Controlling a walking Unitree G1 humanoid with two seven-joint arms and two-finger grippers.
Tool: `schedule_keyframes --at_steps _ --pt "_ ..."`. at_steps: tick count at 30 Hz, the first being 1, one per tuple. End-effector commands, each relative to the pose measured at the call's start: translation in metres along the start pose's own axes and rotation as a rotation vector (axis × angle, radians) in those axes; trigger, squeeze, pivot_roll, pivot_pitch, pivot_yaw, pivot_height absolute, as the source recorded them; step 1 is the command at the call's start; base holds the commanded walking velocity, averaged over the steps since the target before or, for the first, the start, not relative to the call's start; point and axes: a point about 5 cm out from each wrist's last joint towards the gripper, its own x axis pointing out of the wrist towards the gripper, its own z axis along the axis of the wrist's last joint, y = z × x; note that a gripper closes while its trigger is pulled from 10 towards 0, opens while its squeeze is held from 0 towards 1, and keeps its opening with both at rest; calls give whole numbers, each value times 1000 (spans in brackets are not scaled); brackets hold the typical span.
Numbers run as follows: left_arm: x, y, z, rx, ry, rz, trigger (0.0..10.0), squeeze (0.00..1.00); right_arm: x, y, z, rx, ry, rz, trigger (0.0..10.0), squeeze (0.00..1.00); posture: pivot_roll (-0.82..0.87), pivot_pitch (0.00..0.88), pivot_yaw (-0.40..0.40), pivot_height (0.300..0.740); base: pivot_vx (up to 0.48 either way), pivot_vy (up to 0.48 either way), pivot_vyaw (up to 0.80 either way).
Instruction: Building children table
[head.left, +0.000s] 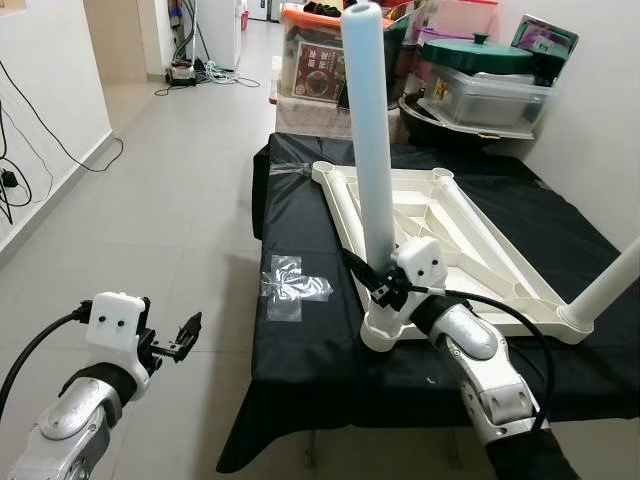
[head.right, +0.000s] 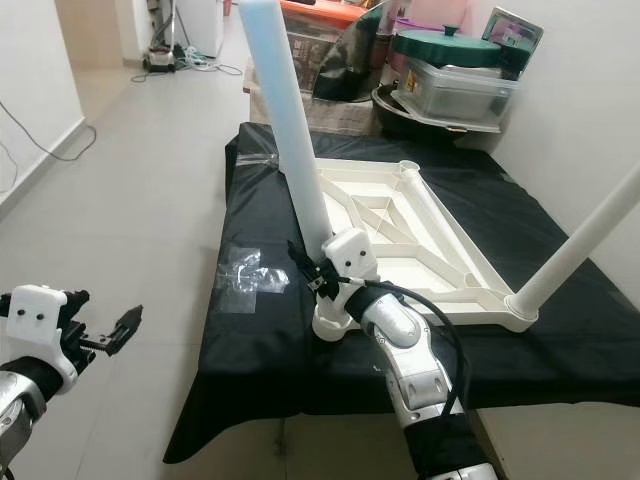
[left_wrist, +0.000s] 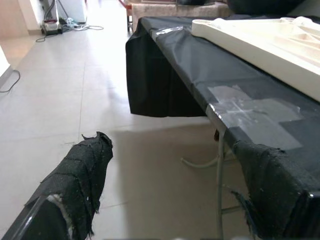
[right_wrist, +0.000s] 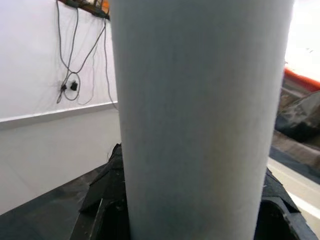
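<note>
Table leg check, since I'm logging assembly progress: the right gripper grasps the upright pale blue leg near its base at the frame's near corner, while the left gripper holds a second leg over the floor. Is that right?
Not quite. The left gripper holds nothing: its fingers are open over the floor, as the left eye view shows. The right gripper does grasp the upright pale blue leg near its base at the frame's near corner.

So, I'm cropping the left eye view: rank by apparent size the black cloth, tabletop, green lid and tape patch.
1. black cloth
2. tabletop
3. green lid, farther away, so unsure
4. tape patch
</note>
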Motion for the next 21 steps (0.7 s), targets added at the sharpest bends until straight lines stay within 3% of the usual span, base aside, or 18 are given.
schedule_keyframes --at_steps 1,13,21 --pt "3 -5 -2 -8 -2 -5 10000 0 -2 3 -9 -43 -2 -19 0 0 114 0 -135 740 0 0 0" --pt "3 -2 -1 -5 -9 7 10000 0 -4 7 -22 -68 10 -28 0 0 129 0 -141 740 0 0 0" --pt "5 -2 -1 -6 -8 -3 10000 0 -2 15 -31 36 4 -20 0 0 131 0 -135 740 0 0 0"
